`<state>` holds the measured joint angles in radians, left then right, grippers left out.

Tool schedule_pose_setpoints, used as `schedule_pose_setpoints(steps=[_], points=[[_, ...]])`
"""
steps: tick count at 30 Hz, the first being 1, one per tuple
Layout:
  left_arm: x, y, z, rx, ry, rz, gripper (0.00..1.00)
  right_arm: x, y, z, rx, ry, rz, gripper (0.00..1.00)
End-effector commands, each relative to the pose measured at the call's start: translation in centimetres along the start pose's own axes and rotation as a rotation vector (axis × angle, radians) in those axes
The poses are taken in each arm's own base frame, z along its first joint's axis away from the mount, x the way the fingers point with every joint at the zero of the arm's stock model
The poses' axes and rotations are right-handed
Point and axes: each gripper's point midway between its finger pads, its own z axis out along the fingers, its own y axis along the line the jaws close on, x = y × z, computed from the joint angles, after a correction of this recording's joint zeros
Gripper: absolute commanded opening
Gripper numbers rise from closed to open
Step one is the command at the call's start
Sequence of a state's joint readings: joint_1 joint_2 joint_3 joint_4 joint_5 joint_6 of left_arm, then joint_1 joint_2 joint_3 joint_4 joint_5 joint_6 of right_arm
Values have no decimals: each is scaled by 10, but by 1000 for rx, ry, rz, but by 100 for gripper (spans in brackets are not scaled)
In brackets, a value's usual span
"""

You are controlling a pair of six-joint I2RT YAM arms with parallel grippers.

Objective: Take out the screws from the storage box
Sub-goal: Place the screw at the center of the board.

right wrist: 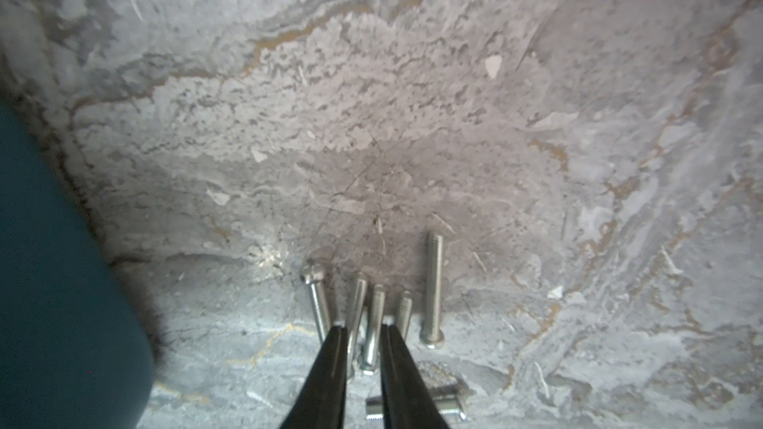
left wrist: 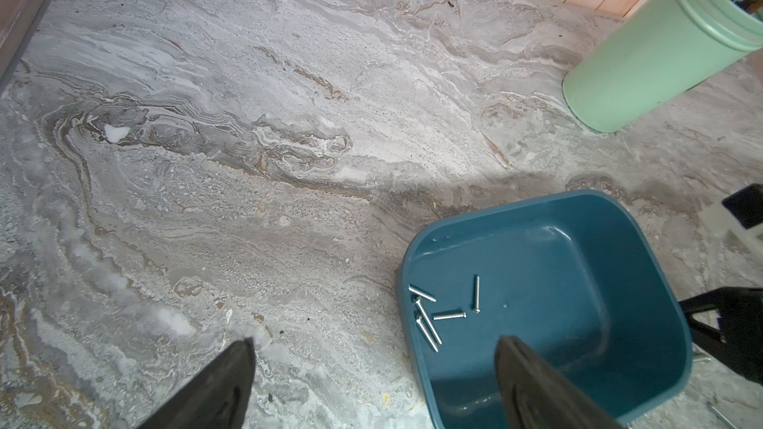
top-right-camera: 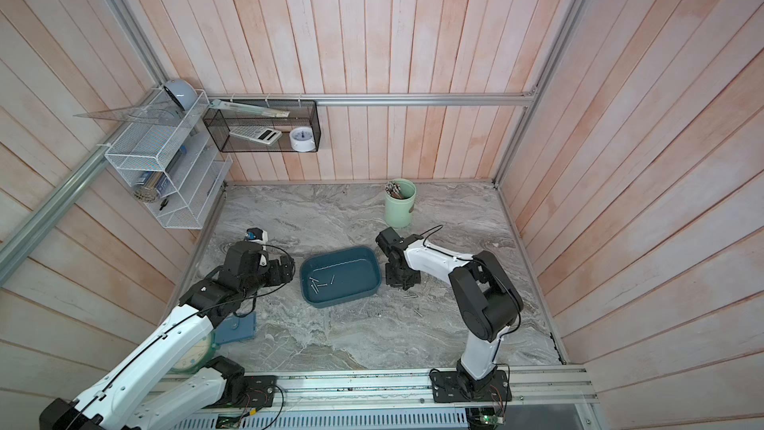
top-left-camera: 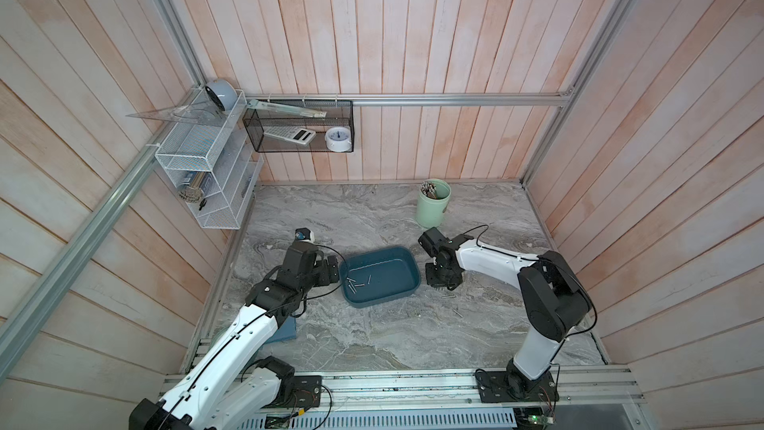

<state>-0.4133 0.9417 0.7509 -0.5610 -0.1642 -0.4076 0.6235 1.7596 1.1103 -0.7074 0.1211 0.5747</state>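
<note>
**Right gripper (right wrist: 363, 330) low over screws (right wrist: 433, 286) laid out on the table (right wrist: 371, 96), just beside the storage box (top-left-camera: 388, 264).**

At lower centre of the right wrist view, its fingers stand a narrow gap apart, astride one screw lying flat. They are not pinching it. We judge the low pose is meant to set screws down without rolling, beside the parallel row. The left gripper (left wrist: 373, 342), at the bottom of its wrist view, is spread wide and empty, with one finger over the box rim. We judge it is parked clear or ready to steady the box. The box sits mid-frame in both top views. It holds a handful of screws bunched at its left end, and the rest of its floor is bare. The green cup (left wrist: 644, 55), at upper right, holds sticks (top-left-camera: 430, 189).
</note>
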Motion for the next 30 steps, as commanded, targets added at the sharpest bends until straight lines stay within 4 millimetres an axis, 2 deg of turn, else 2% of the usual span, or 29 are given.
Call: schedule_pose_setpoints(steps=[1, 6, 10, 13, 20, 30], points=[[-2, -2, -1, 7, -9, 10, 96, -5, -2, -22, -29, -47, 9, 21], [-2, -2, -1, 9, -9, 11, 96, -18, 7, -51, -131, -127, 27, 25], [-2, -2, -1, 9, -8, 10, 96, -26, 27, -76, -254, -158, -3, 35], [-1, -1, 0, 4, -4, 12, 96, -31, 39, -84, -301, -149, -33, 47], [-1, 0, 0, -2, -5, 14, 96, -44, 63, -80, -323, -128, -118, 66], [3, -4, 3, 19, 14, 16, 96, -65, 82, -49, -285, -70, -139, 66]])
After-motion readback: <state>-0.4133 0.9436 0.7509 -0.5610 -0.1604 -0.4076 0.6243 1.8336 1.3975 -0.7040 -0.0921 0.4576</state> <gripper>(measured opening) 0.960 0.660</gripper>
